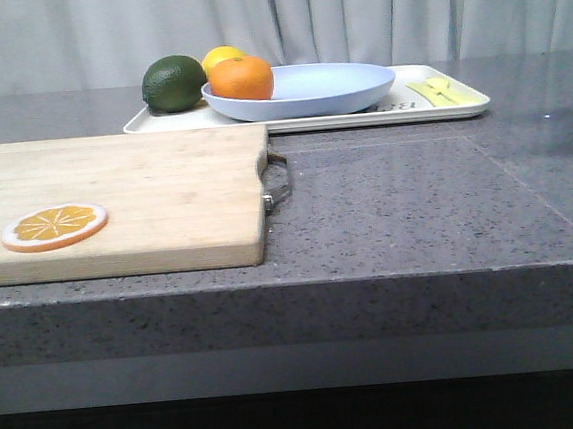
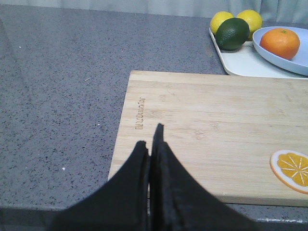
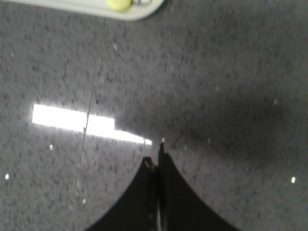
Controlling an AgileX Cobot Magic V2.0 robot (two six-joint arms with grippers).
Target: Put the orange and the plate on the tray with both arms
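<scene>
left gripper (image 2: 152, 137): matte black, two curved tapering fingers, rough-textured, pointed tips
right gripper (image 3: 156, 155): same black, curved tapering fingers, blurred
cables, screws, markings: cannot tell

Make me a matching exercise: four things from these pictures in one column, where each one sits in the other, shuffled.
Things:
1. whole round bright orange
2. flat orange slice
3. pale lavender-blue round plate
4. dark green lime

Places:
A. directly on the cream-white rectangular tray
B. on the wooden cutting board
C. in the plate
D. on the tray, beside the plate, by the yellow lemons

Pairs: 1-C, 2-B, 3-A, 4-D
</scene>
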